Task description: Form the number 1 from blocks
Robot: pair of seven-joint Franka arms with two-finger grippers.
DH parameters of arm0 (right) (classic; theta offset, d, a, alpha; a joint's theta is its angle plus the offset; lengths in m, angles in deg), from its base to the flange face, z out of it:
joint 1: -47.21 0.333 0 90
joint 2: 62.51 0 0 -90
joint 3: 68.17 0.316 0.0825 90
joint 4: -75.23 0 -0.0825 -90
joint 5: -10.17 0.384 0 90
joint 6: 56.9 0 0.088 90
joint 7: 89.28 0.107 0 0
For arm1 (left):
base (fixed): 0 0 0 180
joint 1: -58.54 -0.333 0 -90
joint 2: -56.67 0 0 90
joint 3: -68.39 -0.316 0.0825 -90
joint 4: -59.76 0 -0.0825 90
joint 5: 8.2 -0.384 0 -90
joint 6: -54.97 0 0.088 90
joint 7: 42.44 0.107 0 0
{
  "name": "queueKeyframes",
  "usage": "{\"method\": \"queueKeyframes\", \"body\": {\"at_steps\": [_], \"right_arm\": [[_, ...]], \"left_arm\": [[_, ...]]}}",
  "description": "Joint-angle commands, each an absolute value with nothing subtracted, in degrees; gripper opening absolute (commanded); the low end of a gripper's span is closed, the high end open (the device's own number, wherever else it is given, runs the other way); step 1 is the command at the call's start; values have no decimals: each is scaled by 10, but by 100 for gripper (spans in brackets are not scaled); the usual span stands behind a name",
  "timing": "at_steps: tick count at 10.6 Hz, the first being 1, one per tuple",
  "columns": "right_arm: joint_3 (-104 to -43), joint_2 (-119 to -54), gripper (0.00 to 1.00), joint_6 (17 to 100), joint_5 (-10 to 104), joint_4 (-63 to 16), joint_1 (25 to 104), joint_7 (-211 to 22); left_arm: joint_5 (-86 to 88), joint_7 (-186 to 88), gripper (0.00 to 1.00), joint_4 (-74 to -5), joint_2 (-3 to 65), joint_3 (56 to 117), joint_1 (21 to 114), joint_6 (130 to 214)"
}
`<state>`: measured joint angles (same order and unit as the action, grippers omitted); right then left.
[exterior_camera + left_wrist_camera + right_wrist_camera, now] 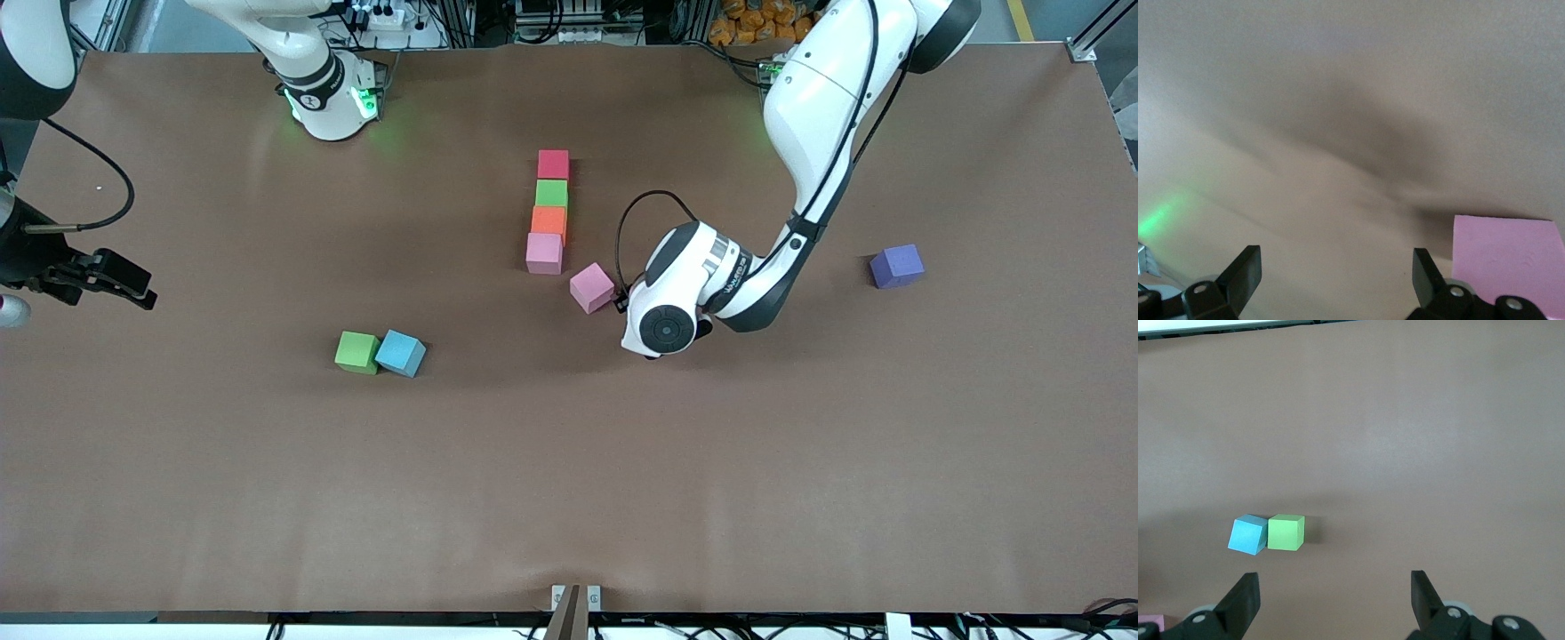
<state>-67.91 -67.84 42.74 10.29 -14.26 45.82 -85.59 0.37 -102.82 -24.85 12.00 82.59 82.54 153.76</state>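
The only lettering is a small dark line on the left arm (725,276), along its white wrist casing near frame centre; too small to read.

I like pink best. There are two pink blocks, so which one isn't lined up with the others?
The tilted pink block beside the left tool; the other pink block ends the column.

Left hand (1335,280) low, open, just beside loose pink block (592,287); block column (549,213) close by. Green/blue pair (380,353) sits apart, bare tabletop (569,498) round it.
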Motion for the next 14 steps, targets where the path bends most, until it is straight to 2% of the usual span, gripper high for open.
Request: {"method": "queueKeyframes", "body": {"at_steps": [1,9,12,14], "right_arm": [[-679,-682,100,427,114,-134,455,-865],[-679,-682,100,426,115,-134,454,-866],[-679,-682,100,426,115,-134,454,-866],[-679,-684,100,426,114,-134,454,-866]], "left_arm": [[27,-1021,100,-249,115,826,828,1545],[28,-1020,100,-243,119,832,841,1643],[21,-1040,100,-249,120,829,840,1634],[9,-1044,100,-250,121,824,830,1598]]}}
